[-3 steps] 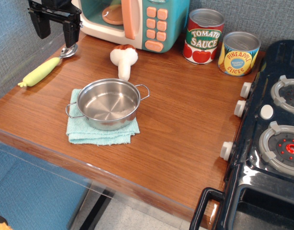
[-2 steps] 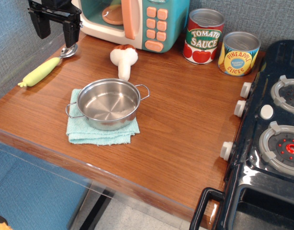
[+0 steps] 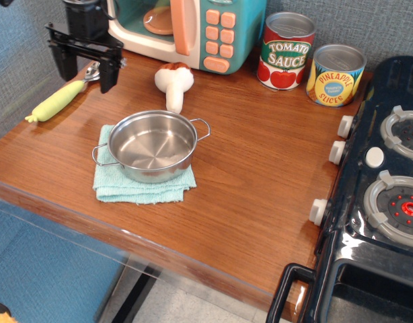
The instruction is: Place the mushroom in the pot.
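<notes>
Since the earlier frames the pincer (image 3: 87, 73) has shifted to the right and come lower, so that its two dark fingers now hang over the bowl end of the spoon (image 3: 60, 98) instead of standing further back toward the left wall. Everything else lies as it did. The arm reaches in from the upper left corner, pointing straight down, and the pincer is spread wide with nothing between its fingers, well clear of the mushroom (image 3: 173, 83). The mushroom lies on the wooden surface (image 3: 260, 161) just in front of the toy microwave (image 3: 193, 30), its reddish-brown cap toward the microwave and its thick white stem pointing toward the pot (image 3: 153, 145), close to the pot's far rim but not touching it. The pot sits empty on a folded light-green cloth (image 3: 142, 187), to the right of and nearer the camera than the pincer. Two printed cans (image 3: 311, 60) stand at the back, beside the toy stove (image 3: 378, 195).
</notes>
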Robot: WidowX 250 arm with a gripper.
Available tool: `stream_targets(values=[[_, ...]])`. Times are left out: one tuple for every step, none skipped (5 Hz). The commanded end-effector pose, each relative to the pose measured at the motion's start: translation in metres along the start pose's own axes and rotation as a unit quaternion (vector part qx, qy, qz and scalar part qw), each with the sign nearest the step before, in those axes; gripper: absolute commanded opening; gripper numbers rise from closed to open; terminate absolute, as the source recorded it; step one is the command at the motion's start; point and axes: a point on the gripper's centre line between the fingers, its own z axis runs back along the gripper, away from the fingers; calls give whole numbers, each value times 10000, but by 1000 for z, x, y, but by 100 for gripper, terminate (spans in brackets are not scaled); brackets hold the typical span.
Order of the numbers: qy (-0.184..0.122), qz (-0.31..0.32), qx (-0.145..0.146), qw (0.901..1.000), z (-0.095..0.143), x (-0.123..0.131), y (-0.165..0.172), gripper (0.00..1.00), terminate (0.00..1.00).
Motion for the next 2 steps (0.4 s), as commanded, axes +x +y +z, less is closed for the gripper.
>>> stream_targets(values=[[-645,64,-45,9979,42,18,-59,100,0],[-793,138,-71,9967,56,26,-85,100,0]])
